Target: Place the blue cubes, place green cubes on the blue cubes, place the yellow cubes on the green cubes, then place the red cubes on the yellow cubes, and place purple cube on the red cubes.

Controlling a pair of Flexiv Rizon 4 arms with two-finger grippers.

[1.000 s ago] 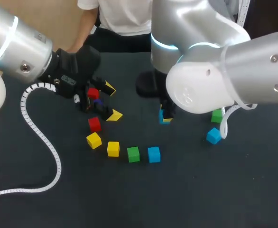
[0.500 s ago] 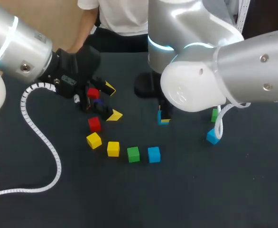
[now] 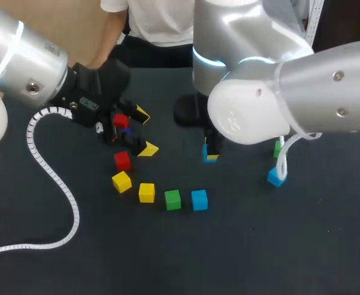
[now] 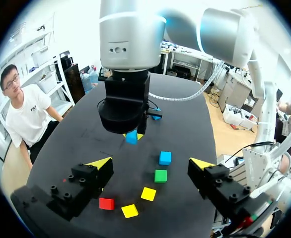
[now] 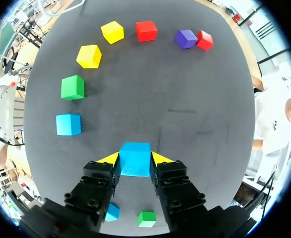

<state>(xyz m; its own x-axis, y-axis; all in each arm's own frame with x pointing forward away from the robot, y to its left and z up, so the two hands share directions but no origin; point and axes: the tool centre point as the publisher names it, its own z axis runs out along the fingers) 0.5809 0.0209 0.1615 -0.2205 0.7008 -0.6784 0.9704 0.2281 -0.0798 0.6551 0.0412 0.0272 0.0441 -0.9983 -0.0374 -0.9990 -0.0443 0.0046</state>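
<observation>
Right gripper point(image 5: 135, 158), clamping blue cube point(image 5: 135, 160), apparently edged left over dark table point(image 3: 260, 246).

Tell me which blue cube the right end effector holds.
The clamped blue cube between the right end effector's tips; the row blue cube and lone blue cube lie loose.

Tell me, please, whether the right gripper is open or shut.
Shut: both fingers of the right gripper touch the blue cube between them, one on each side.
</observation>
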